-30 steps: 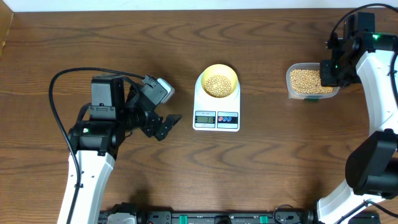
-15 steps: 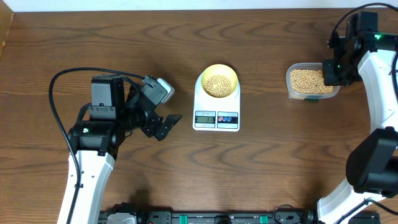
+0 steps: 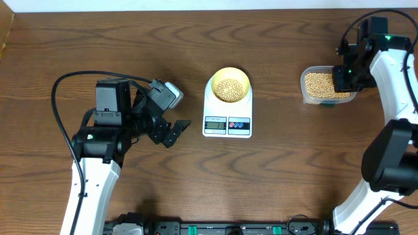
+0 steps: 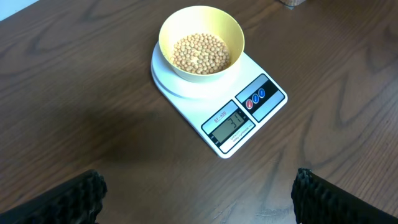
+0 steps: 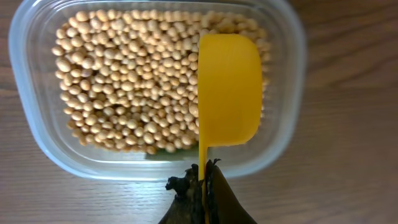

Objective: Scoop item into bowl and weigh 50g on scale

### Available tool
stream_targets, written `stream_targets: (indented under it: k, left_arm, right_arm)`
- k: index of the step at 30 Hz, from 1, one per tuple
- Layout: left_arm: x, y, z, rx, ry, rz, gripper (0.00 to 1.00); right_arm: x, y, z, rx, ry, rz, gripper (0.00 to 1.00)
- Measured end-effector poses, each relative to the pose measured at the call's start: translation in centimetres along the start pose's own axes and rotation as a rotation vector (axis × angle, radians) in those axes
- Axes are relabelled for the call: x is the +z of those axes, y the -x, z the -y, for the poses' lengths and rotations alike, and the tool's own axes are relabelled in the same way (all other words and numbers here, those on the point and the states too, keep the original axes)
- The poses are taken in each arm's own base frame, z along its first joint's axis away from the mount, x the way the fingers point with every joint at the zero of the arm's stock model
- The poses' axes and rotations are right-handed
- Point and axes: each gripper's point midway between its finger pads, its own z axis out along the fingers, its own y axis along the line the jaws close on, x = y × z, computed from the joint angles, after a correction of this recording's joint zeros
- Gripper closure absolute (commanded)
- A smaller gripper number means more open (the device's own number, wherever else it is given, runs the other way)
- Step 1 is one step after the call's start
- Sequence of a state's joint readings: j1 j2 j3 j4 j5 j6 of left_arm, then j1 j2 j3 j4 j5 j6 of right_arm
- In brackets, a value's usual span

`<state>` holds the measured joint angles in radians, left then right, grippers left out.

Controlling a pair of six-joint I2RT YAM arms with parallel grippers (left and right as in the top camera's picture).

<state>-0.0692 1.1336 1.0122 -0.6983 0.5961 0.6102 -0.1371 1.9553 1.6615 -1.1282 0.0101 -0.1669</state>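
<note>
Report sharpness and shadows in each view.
Overhead: evenly lit, sharp, shadows faint. Left wrist: bowl and scale crisp; the fingers are dark, soft blobs in the bottom corners. Right wrist: beans sharp, scoop edges slightly soft, right hand near-black under it.

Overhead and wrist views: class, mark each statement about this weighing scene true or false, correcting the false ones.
1. The bowl stands on the scale and holds beans. True.
2. The left gripper grips the bowl. False: it is open, apart from the scale, holding nothing.
3. The right gripper holds a yellow scoop over the clear tub. True.
4. The clear tub is empty. False: it holds many beans.
</note>
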Motion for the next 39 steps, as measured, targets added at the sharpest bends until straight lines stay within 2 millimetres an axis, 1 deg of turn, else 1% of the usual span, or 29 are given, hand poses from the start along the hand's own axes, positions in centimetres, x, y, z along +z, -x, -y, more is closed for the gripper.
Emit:
stream_targets:
  k: [3, 7, 13, 17, 21, 30, 39]
  left_arm:
    - [0.0, 0.0, 0.0, 0.0, 0.0, 0.0, 0.03]
    - [0.0, 0.0, 0.0, 0.0, 0.0, 0.0, 0.02]
    - [0.0, 0.0, 0.0, 0.0, 0.0, 0.0, 0.03]
    - [0.0, 0.0, 0.0, 0.0, 0.0, 0.0, 0.02]
    - [0.0, 0.0, 0.0, 0.0, 0.0, 0.0, 0.02]
    - [0.0, 0.0, 0.0, 0.0, 0.0, 0.0, 0.02]
    - [0.0, 0.0, 0.0, 0.0, 0.0, 0.0, 0.02]
  right_arm:
    - [0.7, 0.0, -0.8, 0.0, 0.051, -0.011, 0.99]
    - [1.1, 0.1, -1.9, 0.001, 0.113, -0.013, 0.99]
    - [0.9, 0.4, -3.3, 0.008, 0.207, 0.003, 0.99]
    - [0.7, 0.8, -3.5, 0.025, 0.258, 0.029, 0.99]
    - [0.4, 0.9, -2.6, 0.074, 0.319, 0.05, 0.99]
    - [-0.6, 0.8, 0.5, 0.21, 0.461, 0.107, 0.99]
    - [-2.1, 0.2, 1.8, 0.306, 0.608, 0.14, 0.99]
